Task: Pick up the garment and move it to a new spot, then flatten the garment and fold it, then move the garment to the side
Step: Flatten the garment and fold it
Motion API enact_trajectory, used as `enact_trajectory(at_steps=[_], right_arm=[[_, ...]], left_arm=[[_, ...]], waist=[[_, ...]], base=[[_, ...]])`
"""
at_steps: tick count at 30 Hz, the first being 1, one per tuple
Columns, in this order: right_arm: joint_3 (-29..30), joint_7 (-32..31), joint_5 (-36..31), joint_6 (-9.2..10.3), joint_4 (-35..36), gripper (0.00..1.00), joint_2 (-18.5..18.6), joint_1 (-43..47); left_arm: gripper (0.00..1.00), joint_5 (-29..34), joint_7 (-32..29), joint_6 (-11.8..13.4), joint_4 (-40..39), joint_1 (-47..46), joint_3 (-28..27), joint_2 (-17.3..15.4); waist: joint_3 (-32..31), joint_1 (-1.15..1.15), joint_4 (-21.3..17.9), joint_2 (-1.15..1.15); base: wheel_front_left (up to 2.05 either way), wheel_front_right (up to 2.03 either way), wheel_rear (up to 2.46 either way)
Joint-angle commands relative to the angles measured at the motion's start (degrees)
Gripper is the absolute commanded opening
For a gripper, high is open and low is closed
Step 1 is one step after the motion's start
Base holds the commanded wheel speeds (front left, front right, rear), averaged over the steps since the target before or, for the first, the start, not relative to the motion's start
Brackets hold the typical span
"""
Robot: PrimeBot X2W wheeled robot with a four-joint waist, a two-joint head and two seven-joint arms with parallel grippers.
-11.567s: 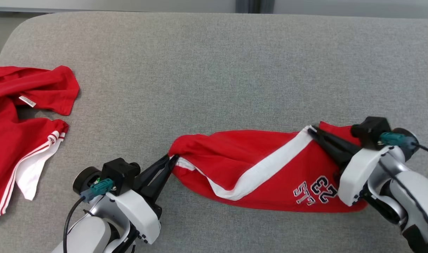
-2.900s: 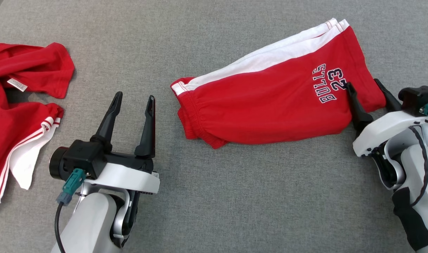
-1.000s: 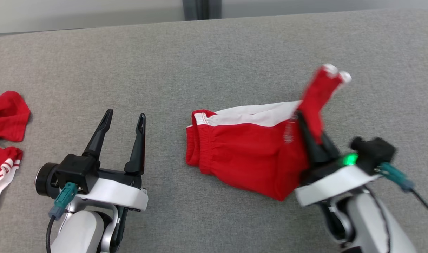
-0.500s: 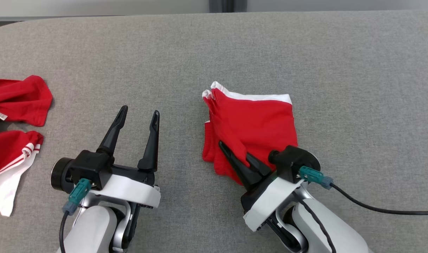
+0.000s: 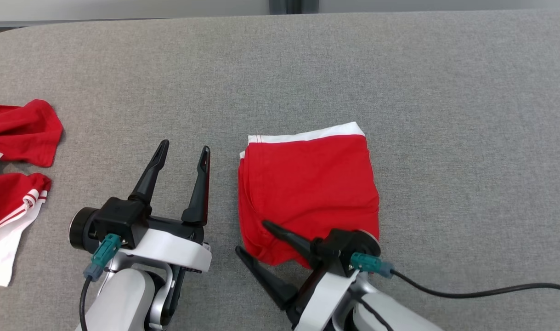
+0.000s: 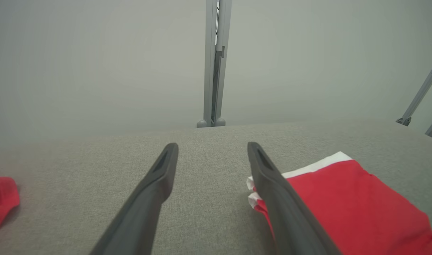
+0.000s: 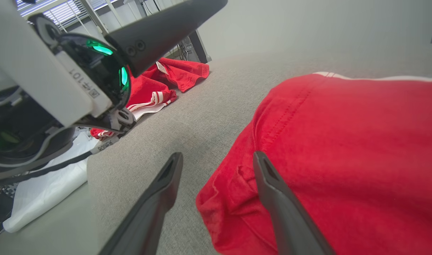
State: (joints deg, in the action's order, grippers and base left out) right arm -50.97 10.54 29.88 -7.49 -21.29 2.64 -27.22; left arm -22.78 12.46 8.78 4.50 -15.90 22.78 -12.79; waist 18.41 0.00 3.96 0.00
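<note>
Jaws wide and empty, the right gripper point(image 5: 251, 236) straddles the near left corner of the single folded red garment point(image 5: 307, 193) (white band along its far edge), which lies on the grey cushion point(image 5: 445, 115). The second of two grippers, the left gripper point(image 5: 184, 146), equally wide and empty, stands just beside that garment's left side. One loose red-and-white clothing heap point(image 5: 22, 133) lies well apart at left. The left wrist view adds a metal post point(image 6: 214, 63) beyond the cushion.
</note>
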Motion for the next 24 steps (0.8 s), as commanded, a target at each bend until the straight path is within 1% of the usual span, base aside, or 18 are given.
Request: enact_trajectory(at_steps=[1,5,8,11,12,16,22,24], right_arm=[[-1.13,-0.27,1.09,-0.02,0.82,1.00,0.39,1.21],[-2.93,-0.88,2.19,-0.02,2.51,1.00,0.40,2.69],[-3.30,0.07,2.91,-0.01,4.21,1.00,0.45,3.28],[0.07,2.00,2.59,-0.01,6.86,1.00,0.68,4.20],[0.07,2.00,2.59,-0.01,6.86,1.00,0.68,4.20],[9.11,3.87,0.96,-0.01,12.01,1.00,1.34,5.94],[25.15,4.29,-4.92,-0.02,18.34,1.00,2.03,9.68],[30.16,3.79,-7.45,-0.02,19.40,1.00,2.06,10.96]], left_arm=[[1.00,-0.10,0.44,0.09,0.10,-1.32,-0.22,-0.30],[1.00,-0.33,0.56,0.36,0.04,-1.07,-0.45,-0.49],[1.00,-0.47,0.58,0.44,0.12,-0.65,-0.54,-0.63],[1.00,-0.56,0.68,0.81,0.05,-0.14,-0.74,-0.84],[1.00,-0.56,0.68,0.81,0.05,-0.14,-0.74,-0.84],[1.00,-0.46,0.88,1.21,-0.51,0.19,-1.17,-1.47],[1.00,0.07,1.48,2.05,-1.83,1.11,-2.32,-2.30],[1.00,0.65,1.69,2.61,-2.45,1.49,-2.83,-2.81]], waist=[[-0.11,0.00,-0.04,0.00],[-0.28,0.00,-0.33,0.00],[-0.61,0.00,-0.57,0.00],[-1.07,0.00,-0.97,0.00],[-1.07,0.00,-0.97,0.00],[-1.91,0.00,-1.52,0.00],[-3.37,0.00,-2.19,0.00],[-3.89,0.00,-2.36,0.00]], base=[[0.00,0.00,0.00],[0.00,0.00,0.00],[0.00,0.00,0.00],[0.00,0.00,0.00],[0.00,0.00,0.00],[0.00,0.00,0.00],[0.00,0.00,0.00],[0.00,0.00,0.00]])
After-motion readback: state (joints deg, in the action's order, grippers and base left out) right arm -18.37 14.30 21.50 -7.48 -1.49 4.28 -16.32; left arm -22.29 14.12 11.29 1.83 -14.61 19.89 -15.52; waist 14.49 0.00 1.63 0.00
